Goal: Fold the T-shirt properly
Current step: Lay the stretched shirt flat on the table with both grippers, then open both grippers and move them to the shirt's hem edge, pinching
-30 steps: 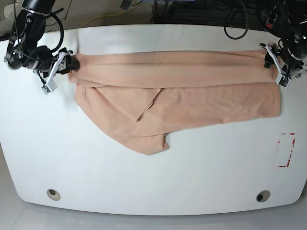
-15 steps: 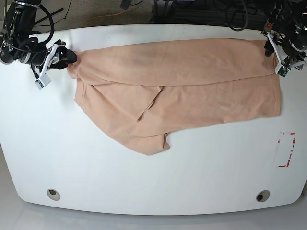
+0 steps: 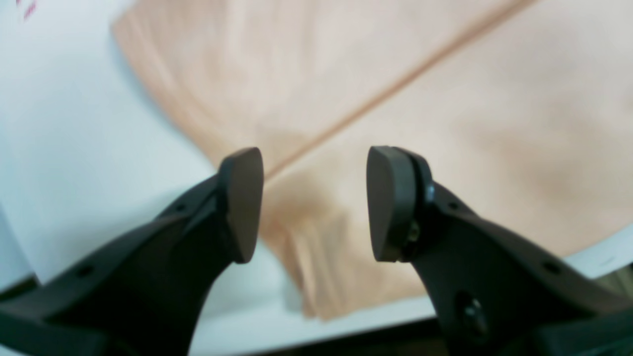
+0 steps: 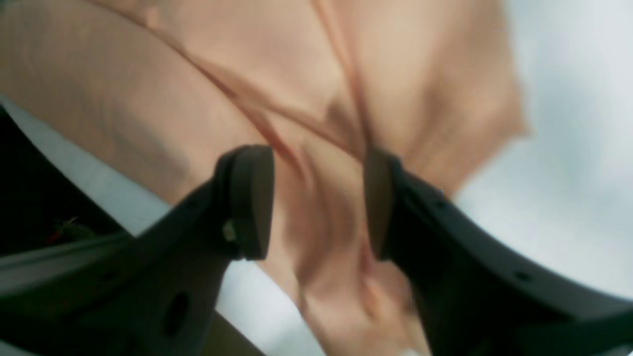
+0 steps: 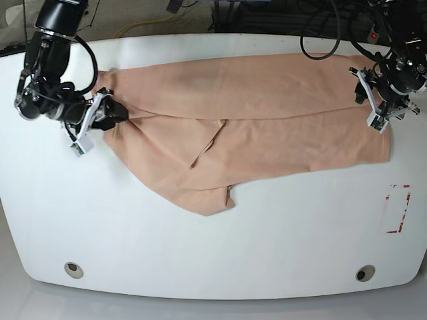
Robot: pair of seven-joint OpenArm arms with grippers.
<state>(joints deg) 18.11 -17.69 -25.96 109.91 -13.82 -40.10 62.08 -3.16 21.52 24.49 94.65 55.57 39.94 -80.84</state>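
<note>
showing no readable print, the t-shirt [image 5: 267, 113] lies spread on the table [image 5: 200, 253]

Soft matt cloth T-shirt [image 5: 267, 113] on smooth, faintly glossy white table [image 5: 200, 253]

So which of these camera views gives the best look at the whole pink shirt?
The base view: it shows the whole T-shirt spread across the white table. The left wrist view shows only part of the shirt with a long fold line, and the right wrist view only part of it, creased and reaching well beyond the fingers.
</note>
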